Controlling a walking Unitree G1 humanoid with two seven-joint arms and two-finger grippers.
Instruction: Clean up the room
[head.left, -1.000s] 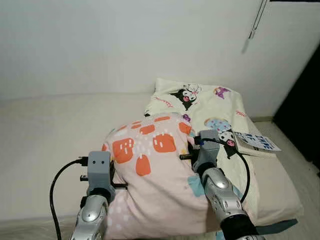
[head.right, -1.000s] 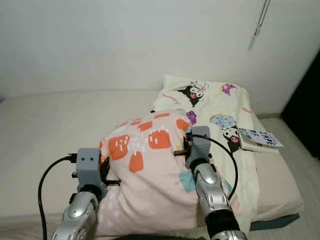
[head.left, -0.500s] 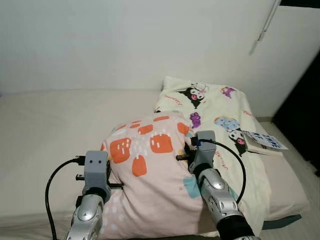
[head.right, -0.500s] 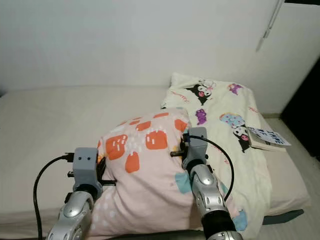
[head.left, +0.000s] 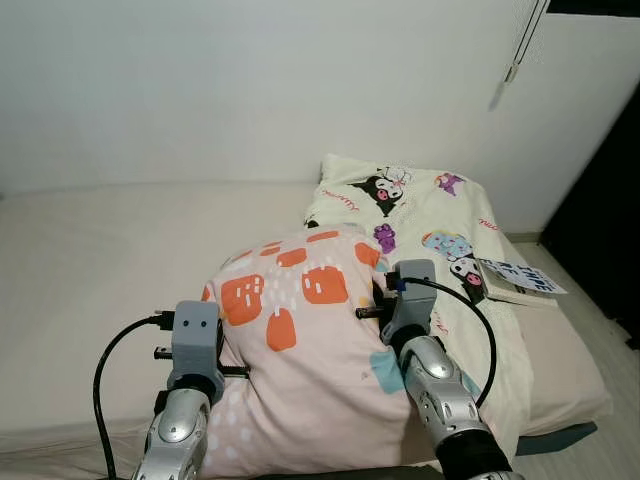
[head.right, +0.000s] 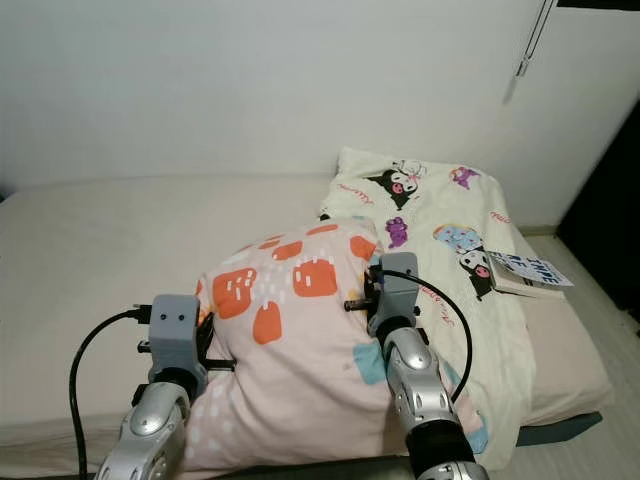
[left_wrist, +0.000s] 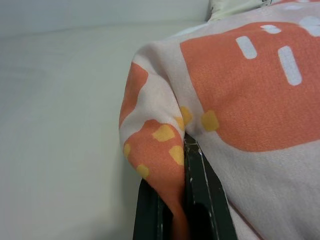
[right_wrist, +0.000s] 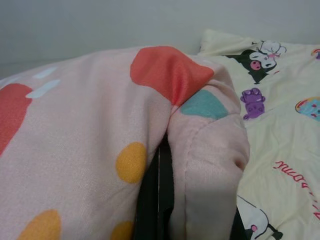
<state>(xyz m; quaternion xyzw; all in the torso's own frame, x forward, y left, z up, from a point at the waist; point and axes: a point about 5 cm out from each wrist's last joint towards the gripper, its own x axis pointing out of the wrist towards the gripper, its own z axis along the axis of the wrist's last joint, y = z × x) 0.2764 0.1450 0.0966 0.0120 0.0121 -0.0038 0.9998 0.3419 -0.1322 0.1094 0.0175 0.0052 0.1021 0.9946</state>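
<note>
A pink pillow (head.left: 300, 340) was held up over the bed (head.left: 90, 270), pinched at 9 o'clock by the left gripper (left_wrist: 182, 200) and at 3 o'clock by the right gripper (right_wrist: 160, 200). A cartoon blanket (head.left: 430, 215) lay at 2 o'clock, a book (head.left: 515, 275) beside it.

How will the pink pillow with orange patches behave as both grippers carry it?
The pink pillow probably sags: fabric bunches between the left gripper fingers. It looks light, held by pinched corners at the right gripper too. Unlikely to slip.
</note>
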